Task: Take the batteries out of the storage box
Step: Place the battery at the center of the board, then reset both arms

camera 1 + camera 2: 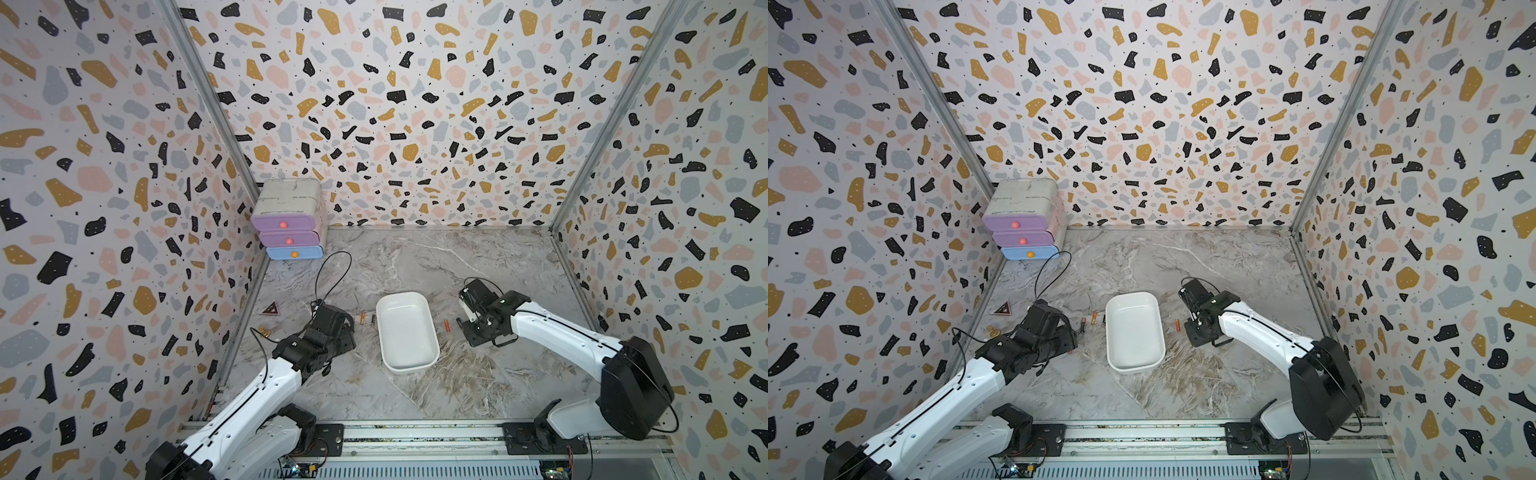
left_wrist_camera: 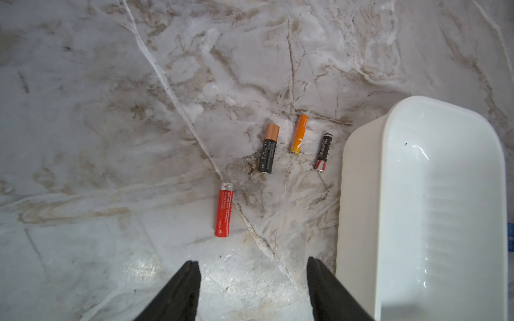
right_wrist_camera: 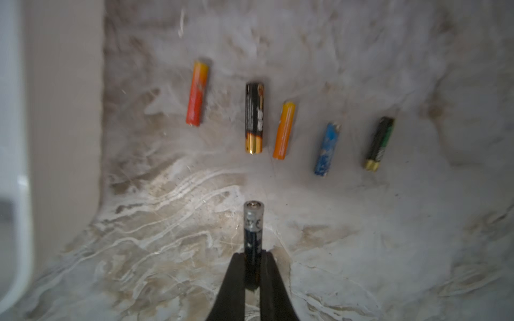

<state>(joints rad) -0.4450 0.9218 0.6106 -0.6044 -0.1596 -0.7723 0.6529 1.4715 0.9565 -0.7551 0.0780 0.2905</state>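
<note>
While the box sits mid-table, every one of the batteries in view is outside it, either on the marble table or in a grip.

Dark cell, grey end: pinched between the right gripper tips and sticking out lengthways past them. It is held clear of the table, though that wrist view is blurry.

Beyond the dark cell and apart from it, five lie in a loose row on the table:
- red-orange cell, nearest the box wall
- black-gold cell
- orange cell
- blue cell
- black-green cell

None of them touch each other. In both top views the red-orange cell shows just off the box's right side, between the box and the right gripper.

Left side: left gripper is released, jaws wide apart with nothing between them, just beside the box's left wall.

Ahead of its tips, four more lie on the table:
- red cell, closest to the tips
- copper-top cell, further out
- short orange cell, further out
- black-red cell, nearest the box but not touching it

All four lie roughly parallel and clear of the fingers.
</note>
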